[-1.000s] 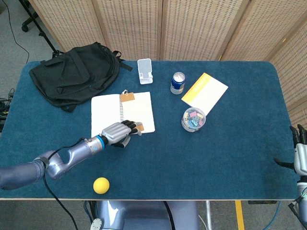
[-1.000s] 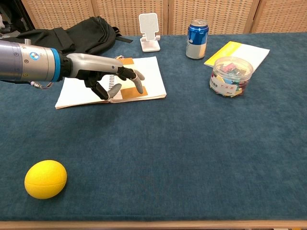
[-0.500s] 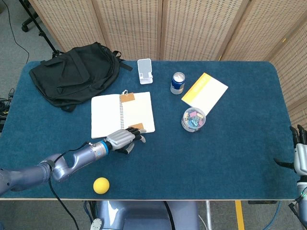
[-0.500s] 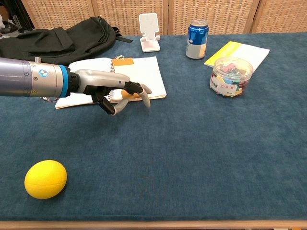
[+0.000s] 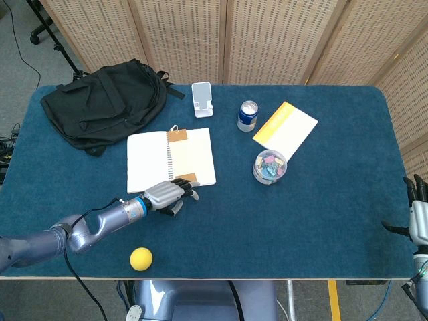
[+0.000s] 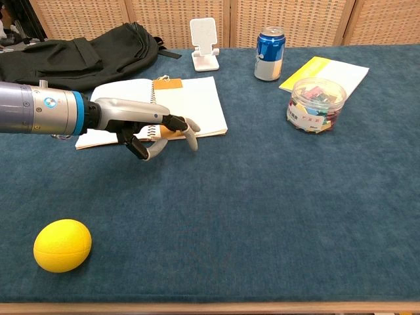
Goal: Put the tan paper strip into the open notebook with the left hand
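Yellow ball (image 6: pixel 62 245) nearest the front edge of the counter (image 6: pixel 275 216), well short of the open notebook (image 5: pixel 171 159). Left robot hand (image 6: pixel 152 126) hovers just in front of the notebook's near edge, fingers spread and slightly curled, holding nothing. Tan paper strip (image 5: pixel 186 178) lies on the right-hand page at the near corner of the notebook, just beyond the fingertips; partly hidden by them in the chest view. A second tan tab (image 5: pixel 177 136) sits at the far edge of the same page by the spiral. Judgement: the empty left hand has come down at the notebook's near edge; best to draw the robot hand straight back and up off the notebook, fingers kept wide so none drags the strip off the page. Right robot hand (image 5: pixel 418 215) far to the right of the notebook at the counter edge, fingers apart, empty. Beyond and right of the notebook: clear jar (image 5: pixel 269 166), yellow booklet (image 5: pixel 285 130), blue can (image 5: pixel 248 115), white phone stand (image 5: pixel 202 98); black backpack (image 5: pixel 103 101) behind-left of it
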Robot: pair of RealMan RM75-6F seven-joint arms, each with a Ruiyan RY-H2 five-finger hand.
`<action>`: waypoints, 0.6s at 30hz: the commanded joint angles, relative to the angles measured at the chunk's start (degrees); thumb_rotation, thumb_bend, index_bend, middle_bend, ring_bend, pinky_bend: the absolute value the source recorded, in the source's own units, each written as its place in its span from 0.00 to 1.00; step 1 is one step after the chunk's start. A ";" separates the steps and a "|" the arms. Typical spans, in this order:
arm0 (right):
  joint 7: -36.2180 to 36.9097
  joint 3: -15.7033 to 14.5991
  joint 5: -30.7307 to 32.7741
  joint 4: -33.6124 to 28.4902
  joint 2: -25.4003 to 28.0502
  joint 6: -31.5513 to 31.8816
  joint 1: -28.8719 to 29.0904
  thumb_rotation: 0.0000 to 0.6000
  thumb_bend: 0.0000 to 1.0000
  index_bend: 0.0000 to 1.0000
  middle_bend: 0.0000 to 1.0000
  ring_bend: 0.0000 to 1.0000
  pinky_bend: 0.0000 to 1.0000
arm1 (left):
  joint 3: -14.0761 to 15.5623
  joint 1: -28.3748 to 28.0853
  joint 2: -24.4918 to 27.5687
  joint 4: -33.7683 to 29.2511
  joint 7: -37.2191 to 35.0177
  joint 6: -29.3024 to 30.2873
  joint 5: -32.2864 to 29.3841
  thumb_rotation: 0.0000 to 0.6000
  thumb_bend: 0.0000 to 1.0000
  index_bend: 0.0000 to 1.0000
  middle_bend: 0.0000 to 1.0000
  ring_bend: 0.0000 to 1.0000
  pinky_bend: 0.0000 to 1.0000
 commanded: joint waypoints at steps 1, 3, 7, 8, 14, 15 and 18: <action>-0.21 -0.01 0.03 -0.05 -0.08 0.13 -0.02 1.00 0.00 0.00 0.00 0.00 0.00 | 0.66 -0.53 0.19 0.74 -0.69 -0.57 0.95 1.00 0.80 0.25 0.00 0.00 0.08; -0.41 -0.03 0.08 -0.08 -0.16 0.20 -0.03 1.00 0.00 0.00 0.00 0.00 0.00 | 1.10 -0.91 0.29 1.23 -1.32 -0.69 1.74 1.00 0.80 0.25 0.00 0.00 0.08; -0.64 -0.05 0.22 0.02 -0.33 0.11 0.02 1.00 0.00 0.00 0.00 0.00 0.00 | 2.09 -1.49 0.57 1.90 -2.70 -0.51 3.27 1.00 0.80 0.25 0.00 0.00 0.08; -0.67 -0.05 0.28 0.04 -0.37 0.07 0.03 1.00 0.00 0.00 0.00 0.00 0.00 | 2.43 -1.63 0.69 2.03 -3.10 -0.40 3.71 1.00 0.80 0.25 0.00 0.00 0.08; -0.76 0.02 0.52 0.22 -0.44 -0.06 0.07 1.00 0.00 0.00 0.00 0.00 0.00 | 3.47 -1.92 1.00 2.47 -4.56 0.47 4.99 1.00 0.80 0.25 0.00 0.00 0.08; -0.77 0.02 0.54 0.25 -0.44 -0.06 0.08 1.00 0.00 0.00 0.00 0.00 0.00 | 3.58 -1.95 1.02 2.51 -4.72 0.56 5.11 1.00 0.80 0.25 0.00 0.00 0.08; -0.84 0.03 0.56 0.26 -0.46 -0.04 0.08 1.00 0.00 0.00 0.00 0.00 0.00 | 4.29 -2.13 1.17 2.46 -5.42 0.79 5.80 1.00 0.80 0.26 0.00 0.00 0.08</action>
